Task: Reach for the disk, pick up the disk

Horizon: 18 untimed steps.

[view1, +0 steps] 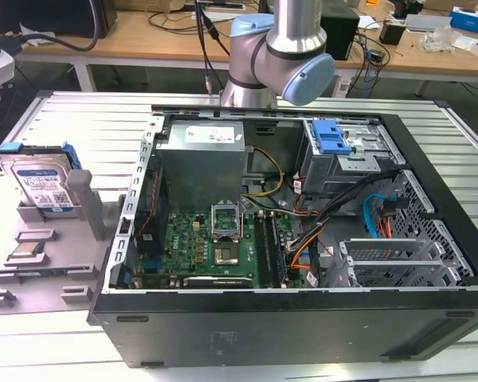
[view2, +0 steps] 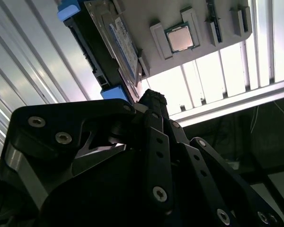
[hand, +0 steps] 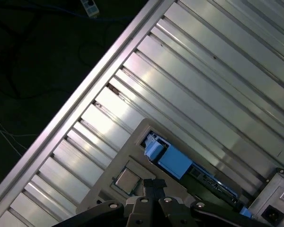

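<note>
Disk (view1: 41, 181) on edge in grey holder (view1: 33, 215), bottom edge behind its wall.

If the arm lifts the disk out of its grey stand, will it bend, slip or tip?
Probably rigid: the disk looks like a metal slab in a blue bracket. Its smooth faces may be slippery. It stands tilted on edge in the grey holder, so a sideways push could tip it.

Wooden bench (view1: 143, 40) stands behind the ribbed aluminium table (view1: 64, 119)
</note>
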Each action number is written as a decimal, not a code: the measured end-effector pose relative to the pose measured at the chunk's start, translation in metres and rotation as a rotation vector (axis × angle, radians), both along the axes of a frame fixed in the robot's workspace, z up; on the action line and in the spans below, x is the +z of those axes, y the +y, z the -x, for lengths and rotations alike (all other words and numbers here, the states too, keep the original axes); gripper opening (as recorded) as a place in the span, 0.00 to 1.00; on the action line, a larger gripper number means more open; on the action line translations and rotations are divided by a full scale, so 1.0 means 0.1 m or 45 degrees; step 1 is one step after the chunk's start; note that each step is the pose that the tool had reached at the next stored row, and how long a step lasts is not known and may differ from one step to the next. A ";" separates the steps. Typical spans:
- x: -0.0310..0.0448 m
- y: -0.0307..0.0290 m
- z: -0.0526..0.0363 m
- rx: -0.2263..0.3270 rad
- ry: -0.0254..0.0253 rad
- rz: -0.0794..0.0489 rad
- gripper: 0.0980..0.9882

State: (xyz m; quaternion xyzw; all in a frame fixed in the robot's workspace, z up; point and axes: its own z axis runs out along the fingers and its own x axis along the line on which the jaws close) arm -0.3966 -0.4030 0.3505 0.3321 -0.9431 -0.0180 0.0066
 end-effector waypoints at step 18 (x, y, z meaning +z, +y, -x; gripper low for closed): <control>0.000 0.000 0.000 0.194 0.0000 0.000 0.01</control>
